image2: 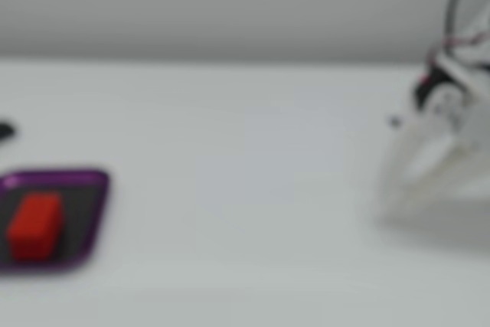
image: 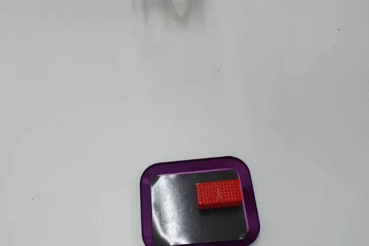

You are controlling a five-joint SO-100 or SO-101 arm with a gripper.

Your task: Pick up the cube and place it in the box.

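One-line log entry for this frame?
cube: inside box | gripper: away from box, holds nothing | jaws: unclear

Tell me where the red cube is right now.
The cube lies flat inside the box, toward the right of its black bottom in a fixed view from above, far from the gripper at the top edge.

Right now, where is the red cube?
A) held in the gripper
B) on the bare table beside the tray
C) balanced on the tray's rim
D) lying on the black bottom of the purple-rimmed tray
D: in both fixed views the cube lies flat on the black bottom inside the box, while the gripper is far off across the table, holding nothing.
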